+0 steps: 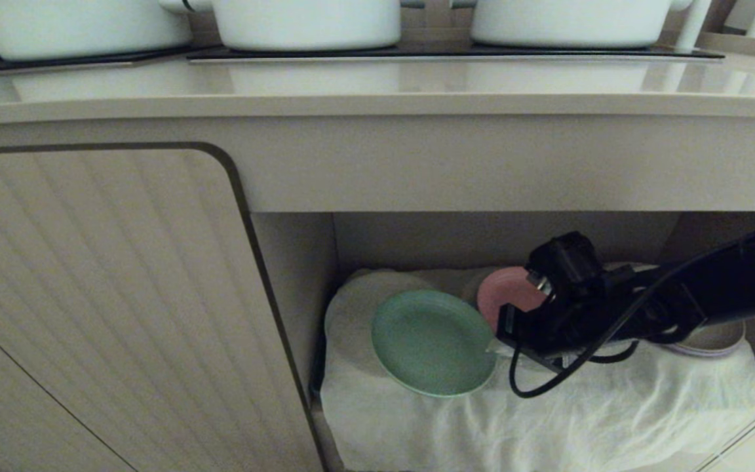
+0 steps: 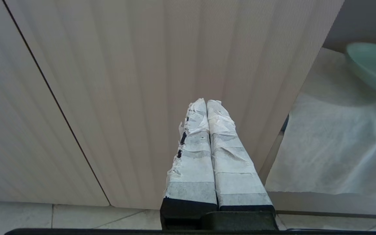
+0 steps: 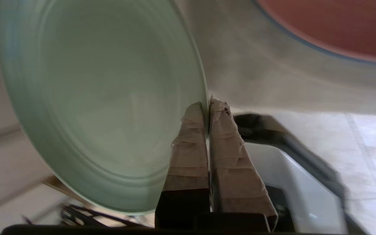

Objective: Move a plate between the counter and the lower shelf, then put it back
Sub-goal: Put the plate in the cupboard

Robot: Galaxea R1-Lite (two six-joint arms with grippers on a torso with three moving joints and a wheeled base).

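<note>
Right gripper (image 3: 206, 107) clamped on the rim of the mint-green plate (image 1: 431, 341), plate tilted above the white cloth (image 1: 548, 413) in the lower shelf (image 1: 299, 262), pink plate (image 1: 507, 293) behind, left gripper (image 2: 206, 104) closed and empty by the cabinet door (image 2: 126, 81).

Head view is dim and soft, with pale glare along the counter (image 1: 377, 85) at the top of the frame; the lower shelf (image 1: 502, 242) recess sits in shadow; right wrist view is motion-blurred, the plate (image 3: 100, 104) smeared at left; left wrist view is brighter, evenly lit.
</note>
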